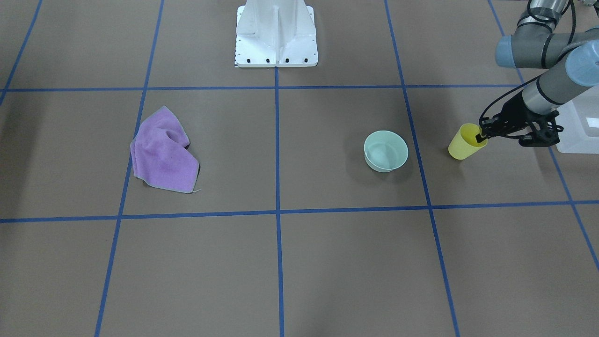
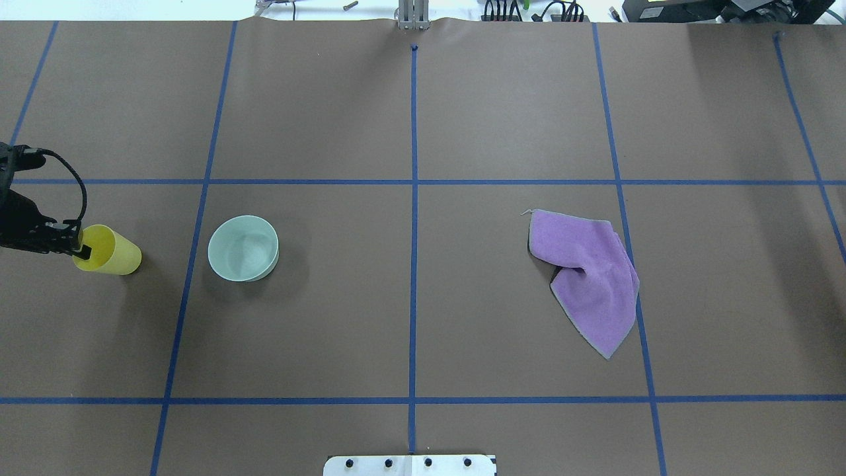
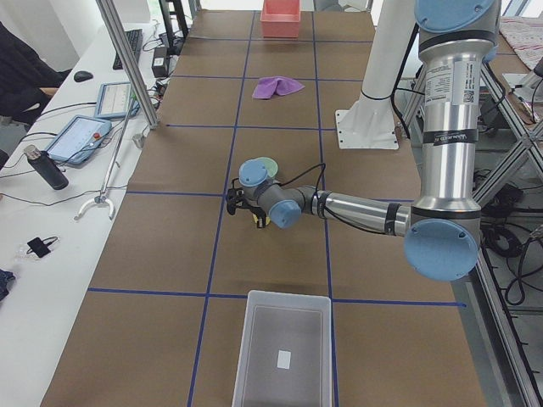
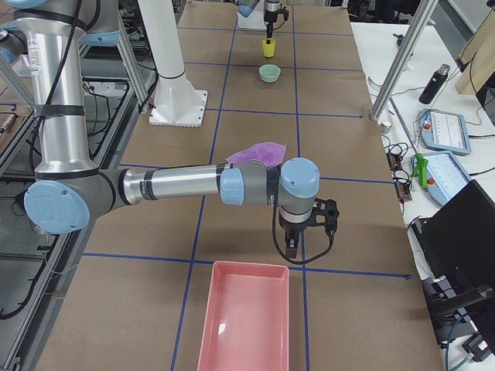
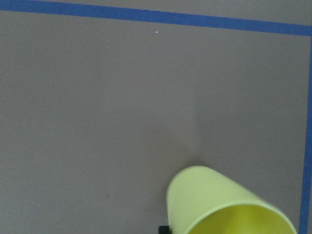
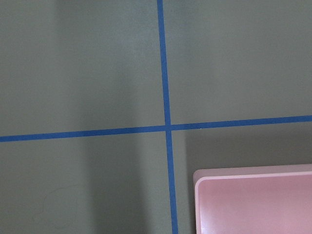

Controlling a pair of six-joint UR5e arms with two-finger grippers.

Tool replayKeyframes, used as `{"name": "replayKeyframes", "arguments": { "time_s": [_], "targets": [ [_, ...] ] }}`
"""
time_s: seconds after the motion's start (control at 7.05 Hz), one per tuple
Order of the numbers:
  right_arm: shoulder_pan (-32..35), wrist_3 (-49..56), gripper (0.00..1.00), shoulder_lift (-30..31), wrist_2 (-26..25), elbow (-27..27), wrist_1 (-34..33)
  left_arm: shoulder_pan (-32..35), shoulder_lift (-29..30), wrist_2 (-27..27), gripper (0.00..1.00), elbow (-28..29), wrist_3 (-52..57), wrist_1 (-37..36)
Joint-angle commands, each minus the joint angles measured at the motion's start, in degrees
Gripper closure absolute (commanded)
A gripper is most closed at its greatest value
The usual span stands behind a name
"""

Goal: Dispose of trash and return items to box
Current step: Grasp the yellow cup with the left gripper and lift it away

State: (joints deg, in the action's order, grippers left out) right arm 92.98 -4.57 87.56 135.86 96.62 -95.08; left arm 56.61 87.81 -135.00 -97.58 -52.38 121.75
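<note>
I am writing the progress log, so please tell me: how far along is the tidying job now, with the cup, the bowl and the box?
Done: nothing yet; the box looks empty. In hand: the left pincer grips the rim of the yellow cup, near the box. Left: the green bowl sits on the table, and the purple cloth lies there too.

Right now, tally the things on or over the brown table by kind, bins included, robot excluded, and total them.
Cups: 1, the yellow cup
Bowls: 1, the mint-green bowl
Cloths: 1, the purple cloth
Bins: 2, the frosted-white bin and the pink bin
Total: 5
</note>
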Motion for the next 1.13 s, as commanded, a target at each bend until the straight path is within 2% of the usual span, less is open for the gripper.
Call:
{"name": "replayKeyframes", "arguments": {
  "time_s": [0.0, 0.14, 0.28, 0.43, 0.57, 0.71, 0.85, 0.99],
  "targets": [
    [-2.9, -2.8, 0.00, -0.4, 1.6, 2.5, 0.3, 7.1, -0.6, -7.6, 1.00, -3.0, -1.1, -0.7],
    [-7.5, -10.4, 0.00, -0.4, 1.2, 5.5, 0.7, 11.0, -1.8, -10.8, 1.00, -3.3, -0.2, -0.8],
    [-11.6, -15.5, 0.00, -0.3, 1.0, 7.9, 0.8, 14.1, -4.0, -10.8, 1.00, -3.6, 6.2, -1.1],
    [-15.1, -19.1, 0.00, -0.4, 0.6, 9.4, 0.9, 18.8, -5.1, -10.7, 1.00, -3.7, 14.5, -4.7],
    [-17.4, -21.7, 0.00, -0.4, -0.9, 11.0, 0.9, 24.5, -5.0, -10.5, 1.00, -3.8, 26.2, -12.0],
    [-19.3, -24.2, 0.00, -0.4, -1.3, 12.4, 0.9, 29.2, -4.7, -9.7, 1.00, -4.4, 40.4, -22.2],
    [-21.7, -29.1, 0.00, -0.4, -1.6, 12.6, 5.0, 34.0, -3.8, -7.1, 1.00, -5.9, 51.7, -32.5],
    [-26.8, -37.4, 0.00, -0.4, -5.0, 12.5, 11.2, 38.2, -3.2, -3.4, 1.00, -6.8, 60.2, -39.1]
  ]
}}
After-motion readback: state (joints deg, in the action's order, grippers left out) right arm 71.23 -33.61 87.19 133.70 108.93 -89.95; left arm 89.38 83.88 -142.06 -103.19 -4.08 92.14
